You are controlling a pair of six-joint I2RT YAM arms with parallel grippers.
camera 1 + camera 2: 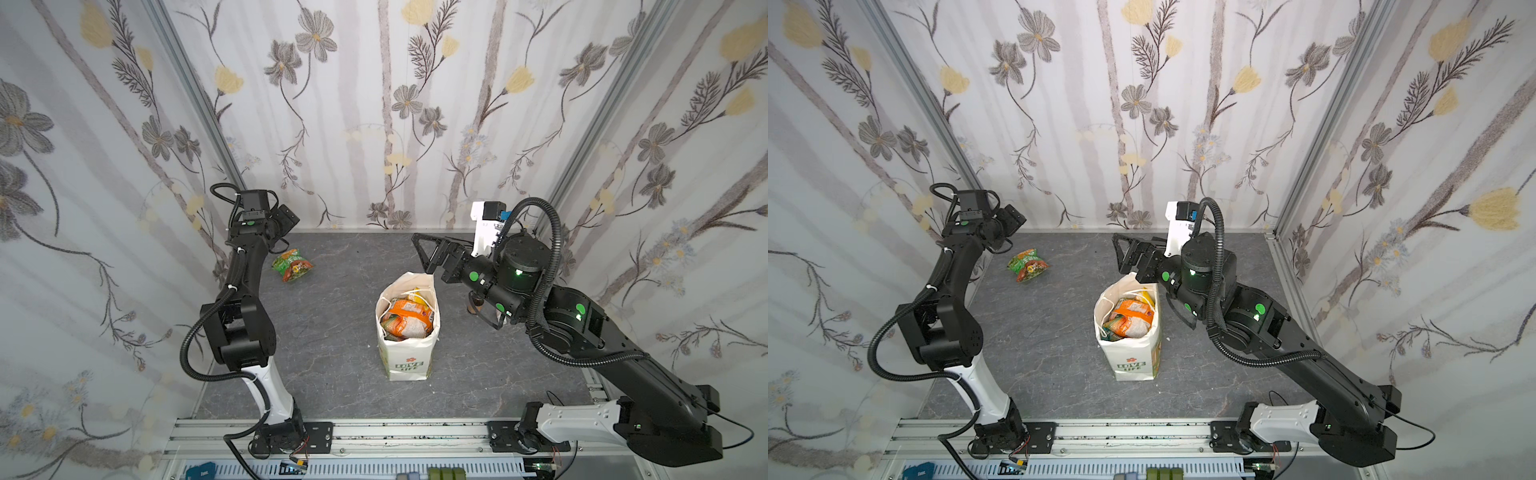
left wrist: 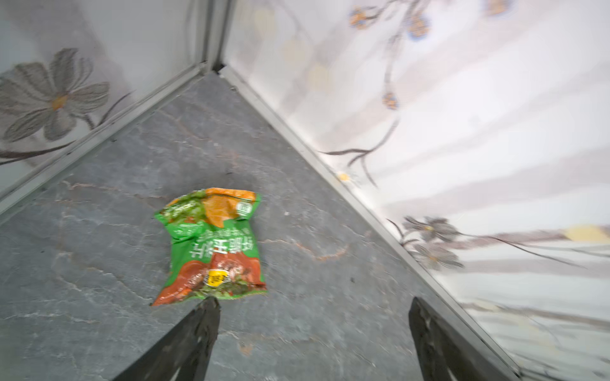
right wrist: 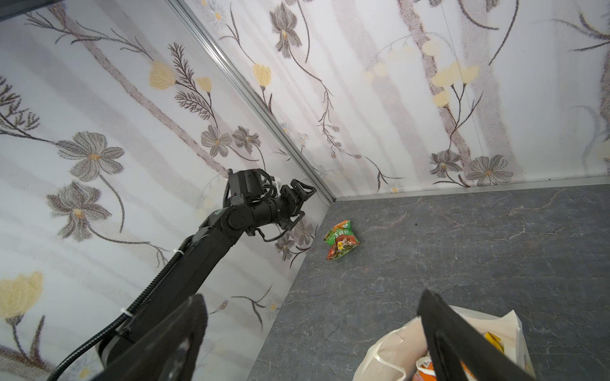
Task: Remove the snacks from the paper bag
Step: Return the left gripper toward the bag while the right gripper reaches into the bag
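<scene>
The white paper bag (image 1: 409, 365) (image 1: 1133, 365) stands upright mid-table with its mouth open. Inside it lie crinkly snacks, an orange packet (image 1: 409, 318) (image 1: 1129, 318) on top. One green-and-orange snack packet (image 1: 292, 265) (image 1: 1027, 264) (image 2: 213, 244) (image 3: 341, 239) lies flat on the table near the far left corner. My left gripper (image 1: 289, 218) (image 1: 1013, 218) (image 2: 313, 300) hangs open well above and beside that packet, holding nothing. The right gripper (image 1: 420, 255) (image 1: 1119, 253) (image 3: 312, 295) hovers open over the bag's far rim (image 3: 396, 346), empty.
Flowered walls enclose the dark stone tabletop (image 1: 332, 324) on three sides. A small brown bottle (image 1: 475, 305) peeks out under my right arm. The aluminium rail (image 1: 395, 432) with both arm bases runs along the near edge.
</scene>
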